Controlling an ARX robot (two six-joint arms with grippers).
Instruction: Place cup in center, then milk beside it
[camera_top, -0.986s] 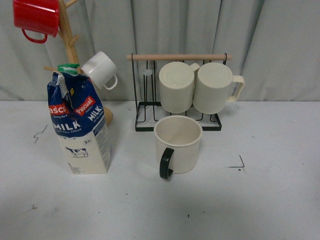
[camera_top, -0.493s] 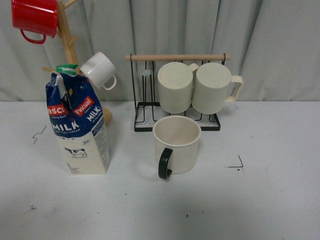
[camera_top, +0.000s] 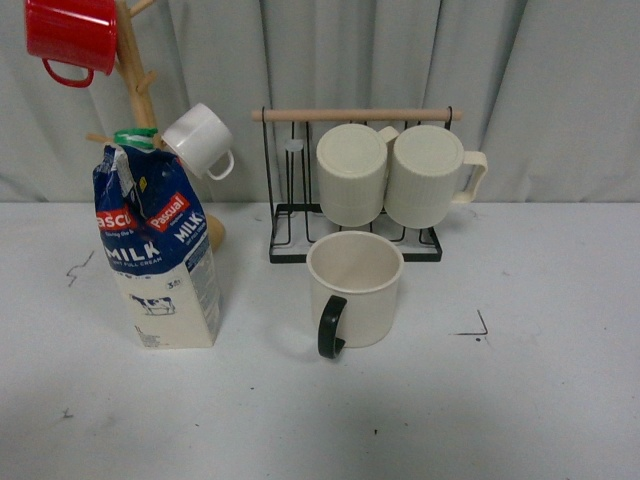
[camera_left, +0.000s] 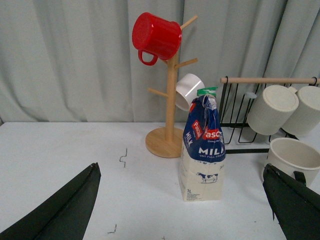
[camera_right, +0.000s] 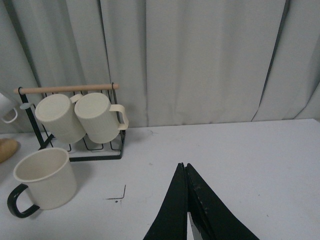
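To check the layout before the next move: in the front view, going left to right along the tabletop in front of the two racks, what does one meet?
left corner mark → milk → cup → right corner mark

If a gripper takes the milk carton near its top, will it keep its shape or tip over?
The milk carton stands tall on a narrow base, so a push up high would probably tip it. Its top looks creased, so the cardboard there likely yields. Gripping the straight lower body seems safer.
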